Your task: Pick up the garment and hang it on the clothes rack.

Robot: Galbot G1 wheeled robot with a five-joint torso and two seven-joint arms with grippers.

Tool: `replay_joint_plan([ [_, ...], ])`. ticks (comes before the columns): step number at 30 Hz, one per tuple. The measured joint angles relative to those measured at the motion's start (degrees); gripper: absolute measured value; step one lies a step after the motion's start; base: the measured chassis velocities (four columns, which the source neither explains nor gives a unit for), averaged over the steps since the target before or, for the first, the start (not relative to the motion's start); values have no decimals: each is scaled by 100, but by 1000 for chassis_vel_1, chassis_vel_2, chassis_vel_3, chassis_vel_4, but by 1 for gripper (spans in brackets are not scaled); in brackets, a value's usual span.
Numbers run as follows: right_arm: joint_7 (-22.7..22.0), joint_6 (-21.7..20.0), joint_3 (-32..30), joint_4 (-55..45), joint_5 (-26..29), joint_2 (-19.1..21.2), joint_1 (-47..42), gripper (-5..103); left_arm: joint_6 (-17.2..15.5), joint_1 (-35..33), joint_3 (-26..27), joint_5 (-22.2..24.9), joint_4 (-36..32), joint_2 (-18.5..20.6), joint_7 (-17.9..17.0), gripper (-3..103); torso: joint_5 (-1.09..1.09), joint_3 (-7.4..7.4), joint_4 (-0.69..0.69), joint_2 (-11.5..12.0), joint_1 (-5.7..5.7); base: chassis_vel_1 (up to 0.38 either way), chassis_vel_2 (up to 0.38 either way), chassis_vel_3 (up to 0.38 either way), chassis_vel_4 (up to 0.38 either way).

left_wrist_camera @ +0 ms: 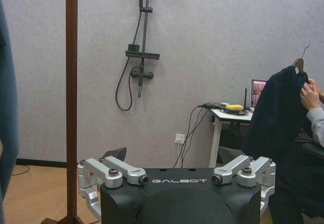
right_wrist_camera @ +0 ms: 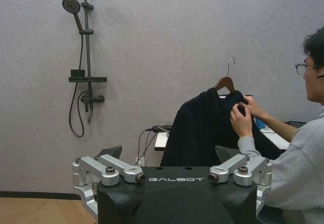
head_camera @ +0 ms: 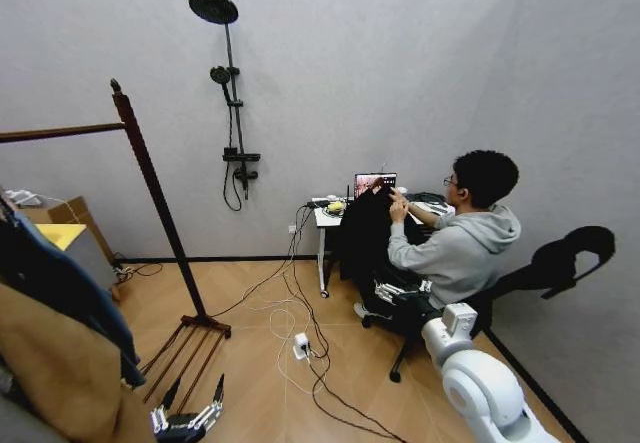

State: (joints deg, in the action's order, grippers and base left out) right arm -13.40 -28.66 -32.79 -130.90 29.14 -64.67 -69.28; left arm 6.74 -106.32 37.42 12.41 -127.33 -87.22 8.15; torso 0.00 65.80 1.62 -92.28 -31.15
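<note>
The garment, a teal-blue jacket, hangs at the near left against a long tan coat; its hanger and top are out of view, and its edge also shows in the left wrist view. The clothes rack stands beside it, a dark red-brown post with a knob, a top bar and a slatted foot. My left gripper hangs low by the rack's foot, open and empty. My right gripper is open and empty too, on the white arm at the lower right.
A seated person at a small white desk holds up a near-black jacket on a wooden hanger. Cables and a power strip lie on the wood floor. A shower fitting is on the back wall. A cardboard box sits left.
</note>
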Motion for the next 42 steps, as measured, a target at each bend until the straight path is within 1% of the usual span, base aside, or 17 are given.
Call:
replay_joint_plan([
  [14,24,43,-1,-6,-18,11,-49,100,0,-1,0,0,0,0,-1,100,2,0,-1,-1,2,223,-239,-235,220],
  [15,26,46,-2,-6,-19,12,-49,100,0,-1,0,0,0,0,0,100,2,0,1,0,2,161,-245,-240,186],
  [17,31,49,-2,-6,-19,12,-49,100,0,-1,0,0,0,0,0,100,-2,0,1,-1,2,161,-237,-258,179],
  [20,39,50,10,-4,-21,8,-47,100,0,0,0,0,0,0,0,100,2,0,2,0,1,199,-211,-224,199],
  [21,42,50,19,-1,-24,-1,-47,100,0,0,0,0,0,0,0,100,0,1,-2,0,0,207,-202,-218,216],
  [25,63,54,31,14,-38,-19,-46,100,0,-1,0,0,0,0,0,100,2,0,-1,1,0,219,-210,-204,223],
  [26,71,57,32,19,-44,-22,-45,100,0,-1,0,0,1,0,0,100,-1,0,-1,1,0,197,-225,-236,202],
  [28,77,63,34,27,-46,-23,-42,100,0,0,0,0,0,0,-1,100,-1,1,-1,1,-1,207,-217,-236,187],
  [29,82,66,34,36,-48,-22,-40,100,0,0,0,0,0,0,1,100,4,1,-1,1,-1,207,-217,-239,187],
  [32,92,73,33,46,-49,-18,-32,100,0,0,-1,0,0,0,0,100,-3,1,-1,1,-1,209,-227,-231,204],
  [33,100,77,32,53,-49,-18,-32,100,0,0,0,0,0,0,0,100,3,0,0,0,1,183,-221,-242,195],
  [35,105,80,32,57,-50,-23,-30,100,0,0,0,0,0,0,0,100,-1,0,1,0,1,183,-237,-247,196],
  [37,112,86,34,68,-55,-37,-27,100,0,0,0,0,0,0,0,100,-1,1,1,1,0,183,-238,-246,210],
  [38,117,88,40,76,-60,-47,-22,100,0,-1,-1,0,0,0,1,100,4,0,1,0,0,216,-222,-213,220],
  [42,126,90,58,95,-67,-68,-2,100,0,-1,-1,0,0,0,0,100,0,1,0,1,0,206,-218,-189,223],
])
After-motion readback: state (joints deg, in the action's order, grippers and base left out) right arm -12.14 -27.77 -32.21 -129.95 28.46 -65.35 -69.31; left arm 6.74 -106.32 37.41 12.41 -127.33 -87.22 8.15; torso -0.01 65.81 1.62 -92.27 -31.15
